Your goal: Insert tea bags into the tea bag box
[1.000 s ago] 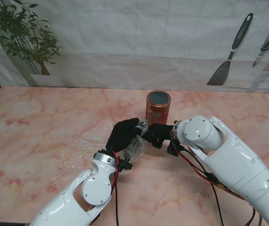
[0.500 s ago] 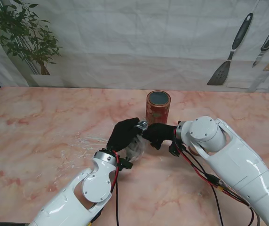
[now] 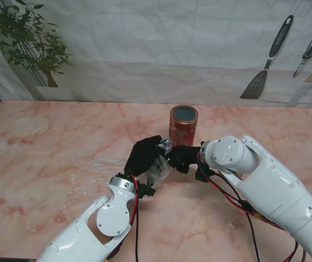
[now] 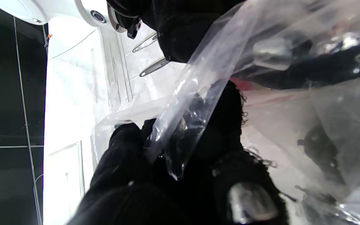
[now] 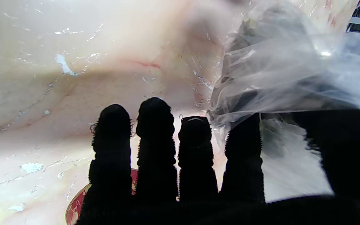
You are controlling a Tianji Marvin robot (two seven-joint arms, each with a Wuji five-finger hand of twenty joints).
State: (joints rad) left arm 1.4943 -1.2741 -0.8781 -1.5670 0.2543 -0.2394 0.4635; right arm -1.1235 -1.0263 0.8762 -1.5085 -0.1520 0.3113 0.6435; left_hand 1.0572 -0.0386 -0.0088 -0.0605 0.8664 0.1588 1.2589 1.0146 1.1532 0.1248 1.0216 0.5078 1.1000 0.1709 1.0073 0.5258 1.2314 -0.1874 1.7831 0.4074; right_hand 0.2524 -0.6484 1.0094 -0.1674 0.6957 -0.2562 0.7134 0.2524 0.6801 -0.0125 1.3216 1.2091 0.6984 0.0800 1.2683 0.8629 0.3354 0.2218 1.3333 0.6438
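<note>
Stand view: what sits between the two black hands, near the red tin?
A clear plastic bag, pinched by the left hand and touched by the right hand. The red tin stands farther from me, apart.

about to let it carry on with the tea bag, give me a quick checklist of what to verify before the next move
1. Left hand grips the clear plastic bag: ok, fingers closed on it.
2. Right hand has hold of the bag: ok, plastic pinched between thumb and forefinger in the right wrist view.
3. Bag clear of the table: cannot tell.
4. Red tea box upright with its top showing: ok; open or lidded, cannot tell.
5. Box free of both hands: ok, it stands farther from me than they do.
6. Tea inside the bag: cannot tell, contents blurred.
</note>
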